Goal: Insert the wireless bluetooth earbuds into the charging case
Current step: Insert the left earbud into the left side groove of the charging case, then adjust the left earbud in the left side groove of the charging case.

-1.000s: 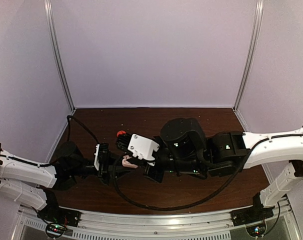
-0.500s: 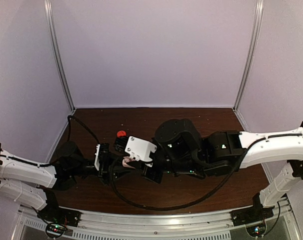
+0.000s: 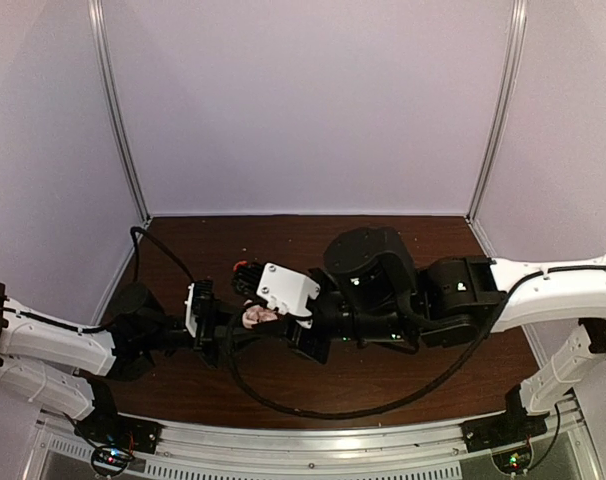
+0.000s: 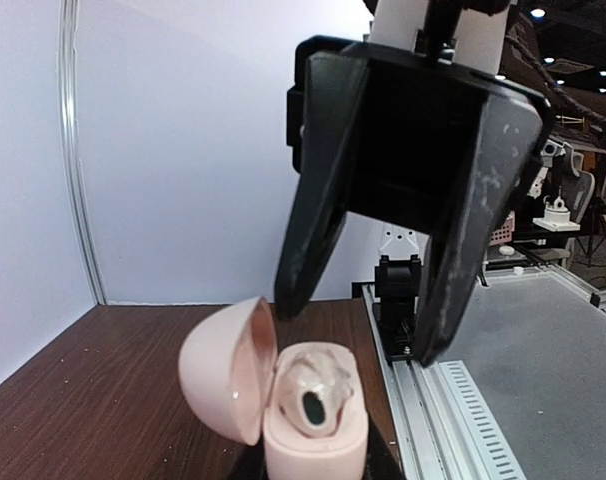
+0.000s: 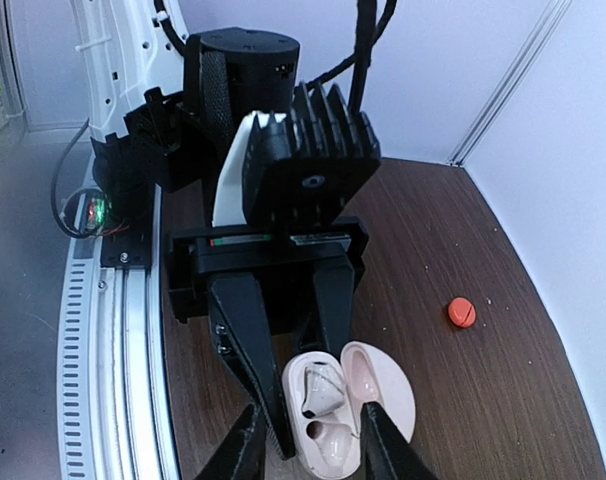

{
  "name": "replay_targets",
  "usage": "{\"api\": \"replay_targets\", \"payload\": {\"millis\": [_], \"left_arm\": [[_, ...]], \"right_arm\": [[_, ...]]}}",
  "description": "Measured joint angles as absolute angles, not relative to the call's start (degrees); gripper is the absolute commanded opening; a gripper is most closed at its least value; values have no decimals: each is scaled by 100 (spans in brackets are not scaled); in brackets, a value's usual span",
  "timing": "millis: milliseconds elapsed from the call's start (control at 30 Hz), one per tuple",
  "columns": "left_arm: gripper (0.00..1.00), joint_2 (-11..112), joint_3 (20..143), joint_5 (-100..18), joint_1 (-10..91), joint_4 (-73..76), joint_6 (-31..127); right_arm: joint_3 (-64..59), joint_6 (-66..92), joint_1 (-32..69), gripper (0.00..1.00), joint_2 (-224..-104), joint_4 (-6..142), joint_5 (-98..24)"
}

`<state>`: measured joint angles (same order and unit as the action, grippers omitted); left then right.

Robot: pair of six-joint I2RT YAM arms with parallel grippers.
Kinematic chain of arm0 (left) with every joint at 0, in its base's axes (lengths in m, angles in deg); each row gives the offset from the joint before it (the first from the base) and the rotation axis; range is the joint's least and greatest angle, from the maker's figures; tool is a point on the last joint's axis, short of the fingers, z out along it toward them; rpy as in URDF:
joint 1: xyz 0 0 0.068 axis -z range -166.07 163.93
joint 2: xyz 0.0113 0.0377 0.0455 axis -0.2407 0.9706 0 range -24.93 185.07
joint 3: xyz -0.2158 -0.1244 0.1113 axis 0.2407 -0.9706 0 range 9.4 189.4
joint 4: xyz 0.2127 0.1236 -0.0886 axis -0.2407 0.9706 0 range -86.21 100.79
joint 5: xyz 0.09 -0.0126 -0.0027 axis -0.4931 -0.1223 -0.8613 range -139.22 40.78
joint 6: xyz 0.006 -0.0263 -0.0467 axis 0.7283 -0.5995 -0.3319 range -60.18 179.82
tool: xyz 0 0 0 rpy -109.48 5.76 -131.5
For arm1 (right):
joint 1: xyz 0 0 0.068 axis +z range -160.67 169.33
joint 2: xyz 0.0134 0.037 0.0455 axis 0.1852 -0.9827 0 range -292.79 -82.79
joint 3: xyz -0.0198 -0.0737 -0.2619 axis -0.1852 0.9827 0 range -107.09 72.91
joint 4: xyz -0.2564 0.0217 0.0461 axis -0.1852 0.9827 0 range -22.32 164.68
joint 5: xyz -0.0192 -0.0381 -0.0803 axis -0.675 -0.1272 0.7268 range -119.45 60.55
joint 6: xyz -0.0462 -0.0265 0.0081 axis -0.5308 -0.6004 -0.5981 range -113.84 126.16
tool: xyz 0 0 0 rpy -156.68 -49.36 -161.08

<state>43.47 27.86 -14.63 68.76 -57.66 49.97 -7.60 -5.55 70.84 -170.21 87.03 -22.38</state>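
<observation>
The pink charging case (image 4: 318, 452) is held open well above the brown bench (image 4: 103, 400). The left claw (image 5: 303, 400) is closed tight on the case, one finger on each side. The lid (image 4: 223, 375) leans out toward 9 o'clock in the left wrist view. A white earbud (image 5: 321, 383) lies inside the case. The right claw (image 4: 355, 330) hangs just above the case, open with nothing in it. A small red-orange round thing (image 5: 462, 312) lies on the bench at 11 o'clock from the case, well apart.
</observation>
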Motion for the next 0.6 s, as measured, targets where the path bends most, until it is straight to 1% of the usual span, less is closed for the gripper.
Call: {"api": "replay_targets", "payload": {"millis": [333,600], "left_arm": [[0,4448,2786,-1454,6876,-5797,4956],[0,4448,2788,-1452,6876,-5794,4956]], "right_arm": [[-760,-517,7084,13,-16842,8546,-2389],[-760,-461,7016,9,-16929,8463,-2382]]}}
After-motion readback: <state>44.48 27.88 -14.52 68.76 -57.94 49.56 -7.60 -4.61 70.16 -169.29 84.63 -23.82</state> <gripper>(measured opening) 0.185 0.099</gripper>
